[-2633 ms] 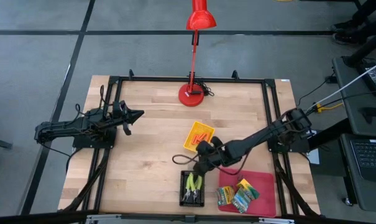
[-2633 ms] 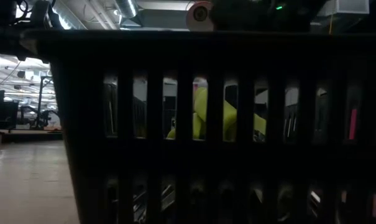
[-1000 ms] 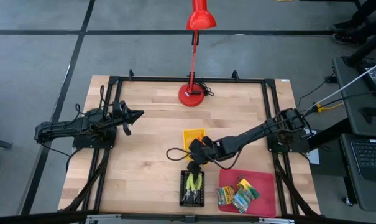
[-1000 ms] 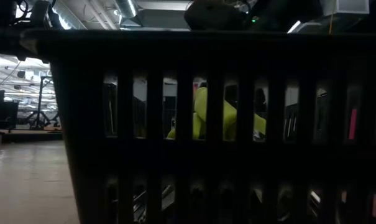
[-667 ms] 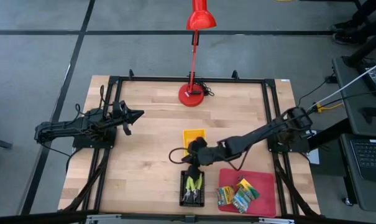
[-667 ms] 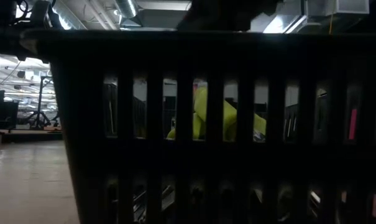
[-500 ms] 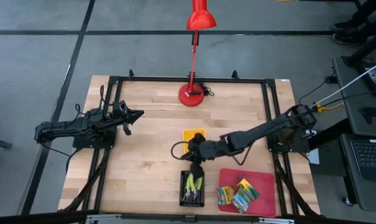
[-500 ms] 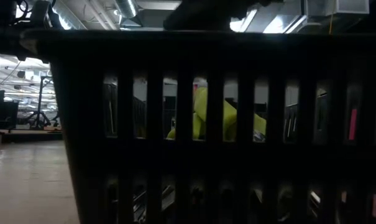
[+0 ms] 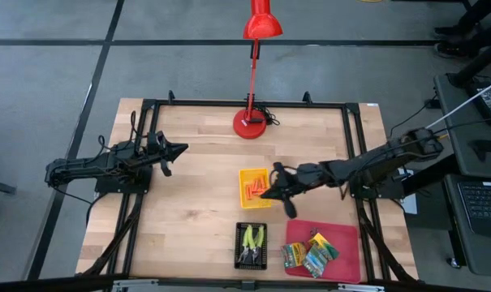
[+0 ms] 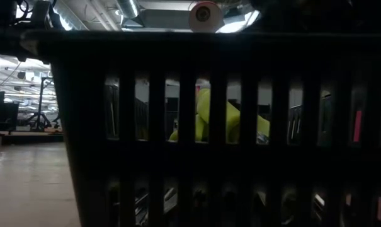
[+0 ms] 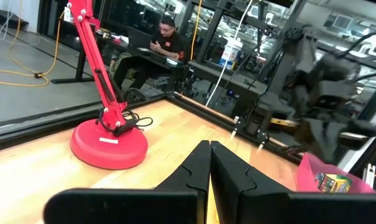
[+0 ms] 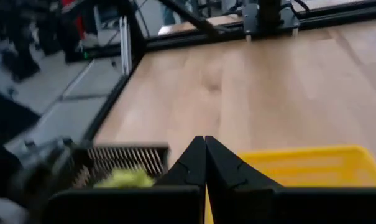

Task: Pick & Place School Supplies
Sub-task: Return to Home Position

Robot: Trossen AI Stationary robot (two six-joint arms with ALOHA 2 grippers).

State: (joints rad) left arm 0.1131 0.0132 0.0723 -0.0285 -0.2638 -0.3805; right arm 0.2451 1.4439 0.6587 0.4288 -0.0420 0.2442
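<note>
Right end effector (image 9: 265,193) hovers over yellow tray (image 9: 245,174); black bin (image 10: 209,180) fills low view.

Overhead and low (pressed close) views share the black tray (image 9: 251,225).

Right arm is pulling back now: the right gripper (image 9: 267,193) has swung off the black bin (image 9: 239,246) and sits by the yellow tray's (image 9: 245,173) right edge. The tray's squared up instead of cocked, and the green pliers (image 9: 251,238) are uncovered again.
</note>
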